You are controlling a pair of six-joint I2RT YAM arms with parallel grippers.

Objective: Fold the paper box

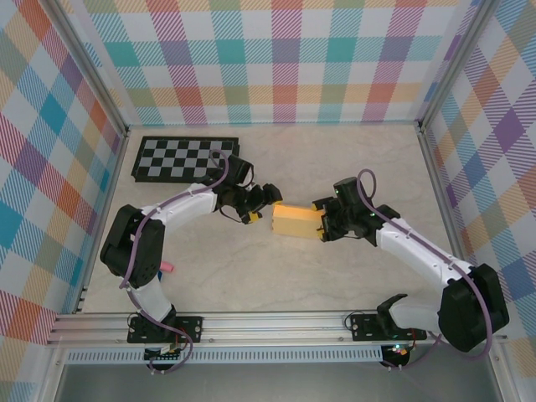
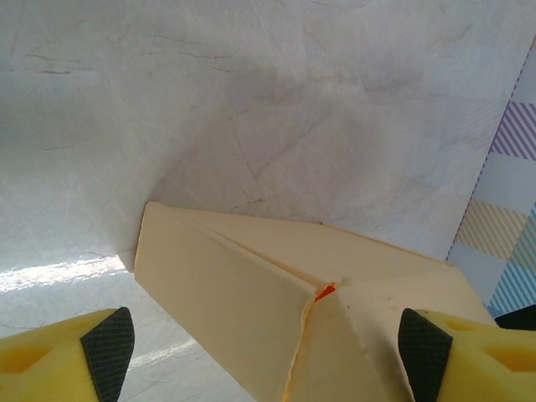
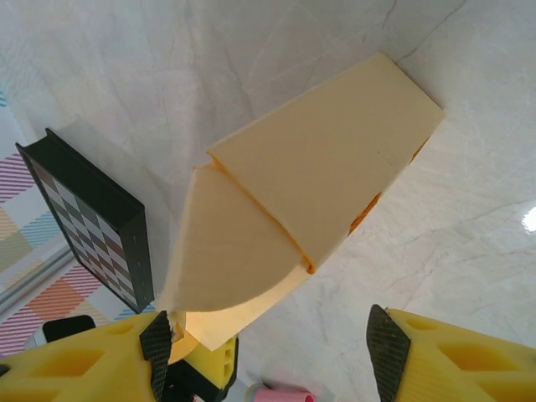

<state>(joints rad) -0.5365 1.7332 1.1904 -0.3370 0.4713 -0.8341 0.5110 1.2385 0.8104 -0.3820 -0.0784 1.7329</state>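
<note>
Our left gripper point(image 1: 261, 205) has its jaws spread wide. In its wrist view the two pads point(image 2: 109, 343) stand on either side of the paper box point(image 1: 295, 220) without touching it. Our right gripper point(image 1: 322, 221) is also spread apart, at the box's right end, and it clamps nothing. A loose flap point(image 3: 226, 251) curls out towards one of its pads point(image 3: 157, 347), though we cannot tell whether the two touch.

The box lies near the middle of the table point(image 1: 251, 285), between the two grippers. We judge the task well along. The sheet already stands as a closed rectangular body, and the left end looks folded in, its panels meeting at a thin orange seam point(image 2: 322, 293). The flap along the back side is not yet tucked, so closing that side is what remains.

Orange slits show on the box's side, but most of its inside is hidden. We see nothing in it.

A black-and-grey checkerboard point(image 1: 184, 159) lies at the far left, well apart from the box. A small pink object point(image 1: 167, 268) lies on the near left, by the left arm.
</note>
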